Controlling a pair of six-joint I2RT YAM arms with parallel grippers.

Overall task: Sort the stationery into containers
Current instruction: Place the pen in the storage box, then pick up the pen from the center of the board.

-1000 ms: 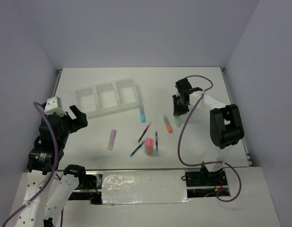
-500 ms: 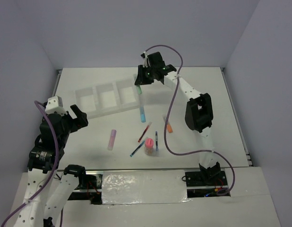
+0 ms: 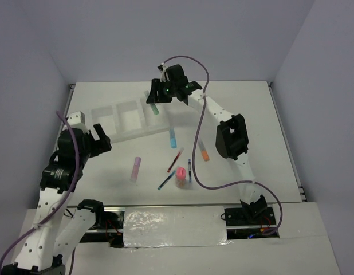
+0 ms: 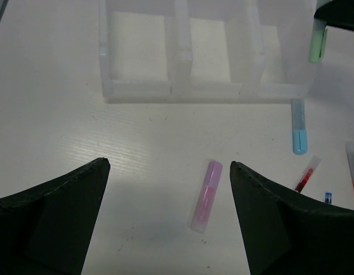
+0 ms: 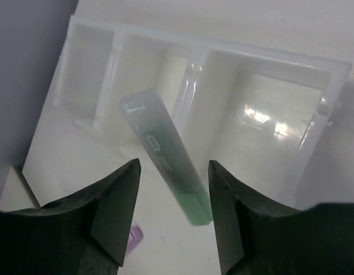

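Green highlighter [image 5: 165, 166], pink highlighter [image 4: 206, 195], blue highlighter [image 4: 299, 127], orange highlighter [image 3: 204, 151]; tray [image 4: 177, 90] apparently translucent white.

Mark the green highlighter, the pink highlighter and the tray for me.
green highlighter [image 5: 165, 166], right wrist view, mid-barrel.
pink highlighter [image 4: 206, 196], left wrist view, mid-barrel.
tray [image 4: 142, 90], left wrist view, its near wall.

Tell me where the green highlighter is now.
In the top view, the green highlighter is at the table's far side, just under the right hand, over the tray's right end.
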